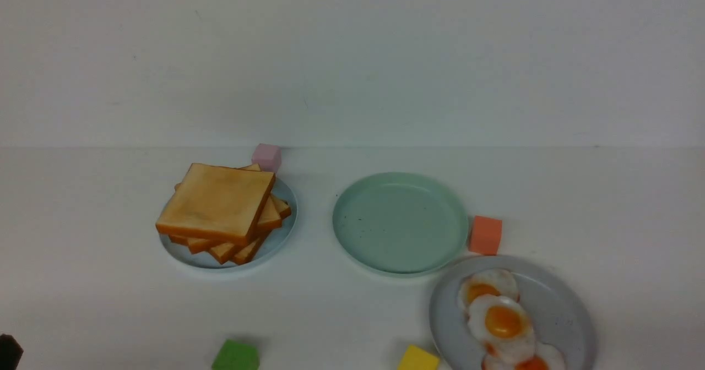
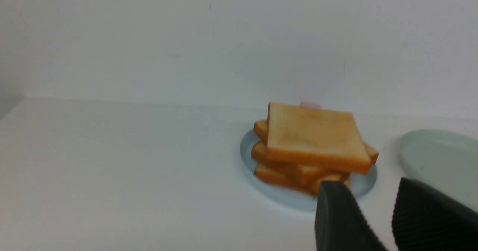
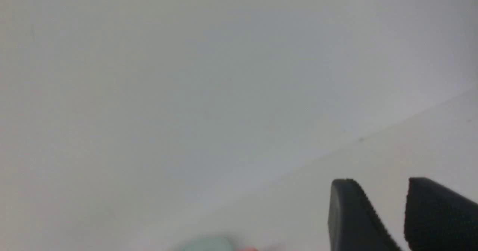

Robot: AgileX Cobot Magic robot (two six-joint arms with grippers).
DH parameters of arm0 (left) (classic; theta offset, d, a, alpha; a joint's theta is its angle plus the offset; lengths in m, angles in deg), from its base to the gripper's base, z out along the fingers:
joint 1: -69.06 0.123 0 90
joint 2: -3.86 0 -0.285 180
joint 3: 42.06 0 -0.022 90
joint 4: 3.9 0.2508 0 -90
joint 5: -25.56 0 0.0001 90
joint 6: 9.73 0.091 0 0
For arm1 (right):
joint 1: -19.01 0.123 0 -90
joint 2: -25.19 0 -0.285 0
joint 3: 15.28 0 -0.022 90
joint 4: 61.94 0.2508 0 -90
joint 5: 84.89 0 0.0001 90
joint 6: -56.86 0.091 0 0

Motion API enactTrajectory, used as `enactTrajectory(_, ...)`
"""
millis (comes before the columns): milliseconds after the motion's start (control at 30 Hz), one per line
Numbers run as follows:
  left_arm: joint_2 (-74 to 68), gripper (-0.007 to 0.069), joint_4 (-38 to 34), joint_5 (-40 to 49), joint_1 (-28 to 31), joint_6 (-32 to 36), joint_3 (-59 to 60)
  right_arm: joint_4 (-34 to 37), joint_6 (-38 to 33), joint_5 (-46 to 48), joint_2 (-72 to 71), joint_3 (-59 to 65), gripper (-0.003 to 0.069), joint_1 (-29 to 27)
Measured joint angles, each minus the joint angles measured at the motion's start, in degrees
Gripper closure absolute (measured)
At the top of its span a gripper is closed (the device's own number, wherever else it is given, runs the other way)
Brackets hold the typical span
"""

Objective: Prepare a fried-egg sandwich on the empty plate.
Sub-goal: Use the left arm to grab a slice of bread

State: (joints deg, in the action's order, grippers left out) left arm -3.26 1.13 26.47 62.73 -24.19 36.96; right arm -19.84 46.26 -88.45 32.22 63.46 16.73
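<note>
- 2 black fingers [image 2: 336,221] of the left gripper [image 2: 368,185], ribbed on their inner faces and tapering to blunt tips, stand spread. White table [image 1: 82,260] shows in the gap, nothing is pinched, and the frame edge cuts off their bases.
- 2 matching ribbed fingers on the right gripper [image 3: 381,183] are also spread and hold nothing, over blank table near the wall.
- The front view shows neither gripper properly. There is only a dark scrap [image 1: 8,352] at the near left corner, too cut off to identify.
- Nearest the left gripper is the toast [image 1: 220,210]: square golden slices with darker orange crusts, stacked askew. The lower slices are half hidden, so their count is unclear.
- The toast sits on a pale blue plate [image 1: 283,232], of which only the rim shows.
- A pink block [image 1: 267,156] peeks out behind the stack. In the left wrist view it is a mere sliver.
- The green plate [image 1: 400,224], round, smooth and shallow-rimmed, lies bare at mid-table between the toast and the eggs. The left wrist view clips it, and the right wrist view shows only a blurred sliver.
- An orange block [image 1: 485,235] sits right against its right rim.
- Only the front view shows the grey speckled plate [image 1: 567,309], just beside the green one, with 3 overlapping fried eggs [image 1: 502,321]. The frame cuts off the nearest egg.
- A green block [image 1: 236,356] and a yellow block [image 1: 418,359] are clipped at the near edge.
</note>
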Motion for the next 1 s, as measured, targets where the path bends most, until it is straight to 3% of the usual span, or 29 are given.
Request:
enactTrajectory(167,0.0,0.0386,-5.9,-8.4,0.0,-11.0,0.0,9.4,0.0,-2.9,0.0,0.0,0.0418,0.0)
enactTrajectory(300,0.0,0.0386,-7.7,-16.9,0.0,-16.2,-0.4,8.9,0.0,2.3,0.0,-3.3,0.0418,0.0)
enactTrajectory(400,0.0,0.0386,-8.0,-16.3,0.0,-17.3,-4.5,6.3,-0.1,6.3,0.1,-9.1,0.0418,0.0)
enactTrajectory(533,-2.2,0.0386,-8.0,-10.7,0.0,-17.5,-14.4,2.8,-0.3,9.3,3.1,-19.5,0.0418,0.0)
enactTrajectory(667,-12.3,0.0386,-8.0,0.8,0.0,-17.5,-29.6,-2.4,-4.5,16.4,12.2,-34.0,0.0418,0.0)
enactTrajectory(800,-27.2,0.0386,-7.8,20.5,0.0,-17.5,-45.6,-6.3,-11.2,30.0,25.4,-47.2,0.0418,0.1)
enactTrajectory(867,-33.5,0.0386,-6.5,28.3,0.0,-17.4,-49.8,-6.8,-13.6,32.0,29.4,-48.6,0.0418,0.7)
enactTrajectory(1000,-43.7,0.0386,-1.4,34.1,0.0,-17.5,-52.1,-6.5,-15.8,32.3,33.2,-48.2,0.0418,1.8)
